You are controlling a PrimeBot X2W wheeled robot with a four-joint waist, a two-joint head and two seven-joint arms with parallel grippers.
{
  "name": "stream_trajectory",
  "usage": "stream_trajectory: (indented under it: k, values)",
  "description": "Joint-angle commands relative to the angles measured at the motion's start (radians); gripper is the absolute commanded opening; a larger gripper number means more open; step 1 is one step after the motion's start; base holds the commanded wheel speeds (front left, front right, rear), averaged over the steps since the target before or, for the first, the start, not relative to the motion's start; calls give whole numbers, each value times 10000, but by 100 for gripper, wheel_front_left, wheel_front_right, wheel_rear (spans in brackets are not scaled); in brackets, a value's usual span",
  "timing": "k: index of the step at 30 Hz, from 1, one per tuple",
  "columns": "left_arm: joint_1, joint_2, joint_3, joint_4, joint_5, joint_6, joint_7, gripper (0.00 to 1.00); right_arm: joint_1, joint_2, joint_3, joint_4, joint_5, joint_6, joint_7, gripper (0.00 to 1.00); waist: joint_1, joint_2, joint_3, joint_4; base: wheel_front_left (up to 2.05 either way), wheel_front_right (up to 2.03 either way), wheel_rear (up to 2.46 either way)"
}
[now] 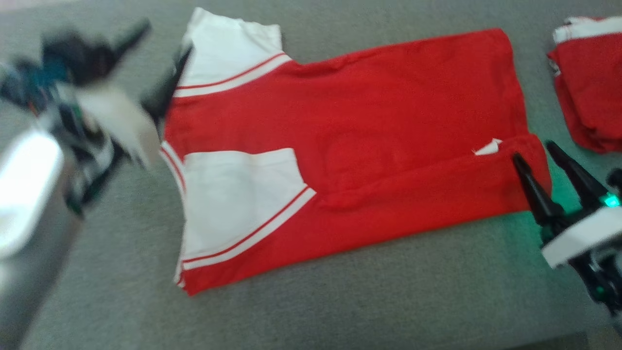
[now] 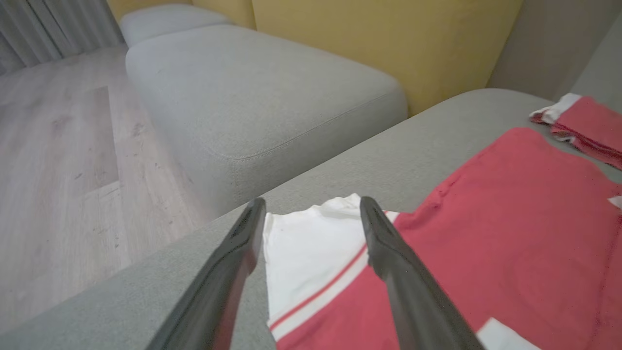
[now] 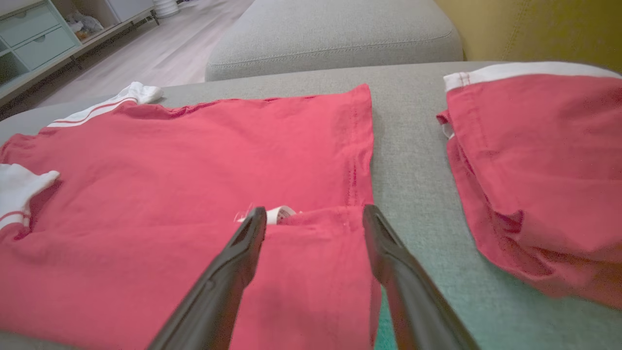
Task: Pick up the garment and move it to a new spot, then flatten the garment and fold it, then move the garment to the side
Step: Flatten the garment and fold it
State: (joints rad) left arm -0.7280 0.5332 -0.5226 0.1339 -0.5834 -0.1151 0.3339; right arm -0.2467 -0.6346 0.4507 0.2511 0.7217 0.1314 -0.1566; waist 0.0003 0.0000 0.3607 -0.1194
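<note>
So the left pincer [image 1: 167, 35] was wide open with nothing in it. In its wrist view the two fingers straddled the far white sleeve [image 2: 311, 253], hovering just above it as far as I could tell. The right pincer [image 1: 532, 149] was open and empty too, fingertips at the near hem corner [image 3: 320, 253], where a strip of the shirt was already turned in. The garment [image 1: 369, 126] itself, a red tee with white sleeves, lay flat on the grey sofa seat [image 1: 340, 301]. Its long axis ran side to side in front of the robot, with the sleeves toward its left arm and the hem toward its right. That's the bit that matters imo: each arm sat at its own end, so the far long edge looked like the next thing to fold in, with the left arm nearer that loose sleeve. There was a small white tag [image 3: 279, 213] poking out by the right fingers, too blurry to read, and no logos anywhere. A second red garment [image 1: 590, 82] sat folded off to the right, apart from the tee.
</note>
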Motion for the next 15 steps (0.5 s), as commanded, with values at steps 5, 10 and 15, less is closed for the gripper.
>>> stream_trajectory:
  k: [5, 10, 15]
  values:
    - [-2571, 699, -148, 1550, -626, -140, 1672, 100, -472, 175, 238, -625, -375, -7, 207, 100, -3, 0, 875, -1013, 0, 0, 0]
    - [-3640, 1102, -906, 2802, -1182, -151, 3030, 100, -761, 471, 455, -597, -484, -7, 256, 100, -3, 0, 1225, -1626, 0, 0, 0]
    - [-4271, 1565, -1290, 3535, -1411, -153, 3472, 100, -870, 620, 628, -409, -469, -7, 162, 100, -3, 0, 1549, -2068, 0, 0, 0]
